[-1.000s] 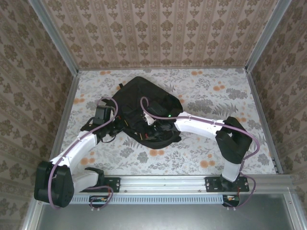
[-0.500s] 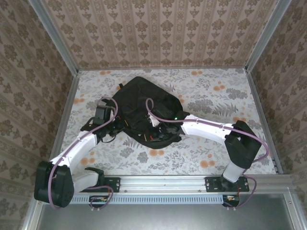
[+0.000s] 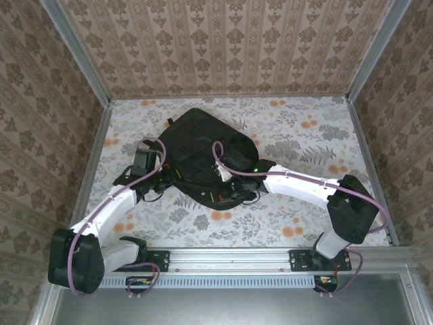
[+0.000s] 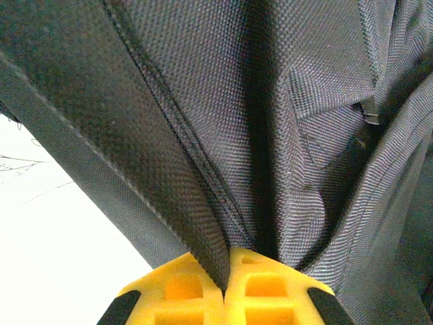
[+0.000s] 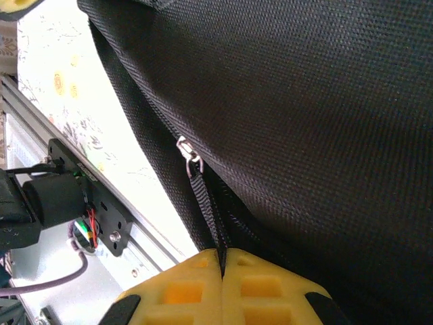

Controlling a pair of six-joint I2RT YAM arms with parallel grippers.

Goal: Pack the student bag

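two pinches hold: left gripper (image 4: 226, 267) on bag (image 3: 203, 145) fabric, right gripper (image 5: 222, 261) on the zip pull (image 5: 203, 196), now dragged rightward, so zipping looks under way.

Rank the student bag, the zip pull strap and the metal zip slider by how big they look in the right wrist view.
1. student bag: largest by far, though it runs past the frame.
2. zip pull strap: a thin black band.
3. metal zip slider: smallest.
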